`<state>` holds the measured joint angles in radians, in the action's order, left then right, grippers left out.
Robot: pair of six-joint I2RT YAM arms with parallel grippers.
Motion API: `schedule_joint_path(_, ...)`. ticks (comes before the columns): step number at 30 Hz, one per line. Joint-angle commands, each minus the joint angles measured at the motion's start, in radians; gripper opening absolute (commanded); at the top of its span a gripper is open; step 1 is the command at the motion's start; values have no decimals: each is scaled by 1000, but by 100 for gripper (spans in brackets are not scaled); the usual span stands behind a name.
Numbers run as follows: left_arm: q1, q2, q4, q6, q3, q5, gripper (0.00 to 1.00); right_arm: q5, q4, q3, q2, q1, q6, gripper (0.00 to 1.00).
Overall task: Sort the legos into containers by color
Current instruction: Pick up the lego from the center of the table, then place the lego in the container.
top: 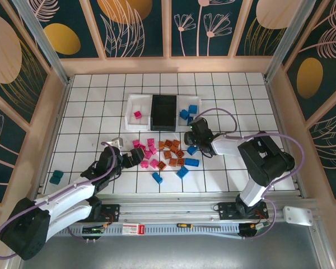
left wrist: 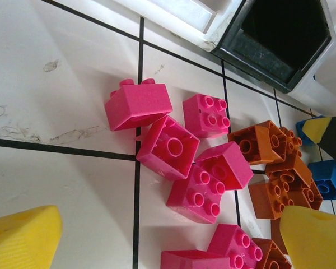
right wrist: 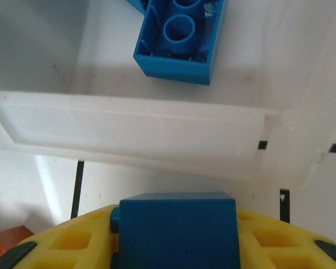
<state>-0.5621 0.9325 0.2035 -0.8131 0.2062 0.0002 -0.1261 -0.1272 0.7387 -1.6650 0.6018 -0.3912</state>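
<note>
The left gripper gapes (fully spread), the right gripper is clamped tight.

A white tiled tabletop with black grid lines is boxed in by a pale wooden border. Behind the border stand dark teal wall panels printed with pale flowers, feathery leaves and gold ovals. Aluminium posts slant up at the far left and far right corners. A small teal piece lies near the left edge of the tiles. Along the near edge runs a metal rail. In front of it lie a red-and-white label and a yellow-and-black screwdriver. A white bracket sits at the near right. In the left wrist view, grey scuff marks smear one tile.
</note>
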Motion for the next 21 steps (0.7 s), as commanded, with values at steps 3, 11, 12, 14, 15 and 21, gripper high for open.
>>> schedule_joint_path(3,-2,13,11,18,35,20,99,8,17,-88,153,-3,-8,35)
schedule_joint_path(11,-2,26,2,34,60,28,99,61,124,-94,405,-3,7,33)
schedule_joint_path(12,-2,30,2,35,63,29,99,67,128,-70,403,-8,15,33)
schedule_joint_path(14,-3,39,0,35,73,36,99,74,129,-4,361,-23,33,33)
schedule_joint_path(15,-3,43,-1,35,77,38,99,75,126,24,332,-33,42,33)
schedule_joint_path(21,-2,29,-32,34,92,34,99,105,89,239,90,-113,80,33)
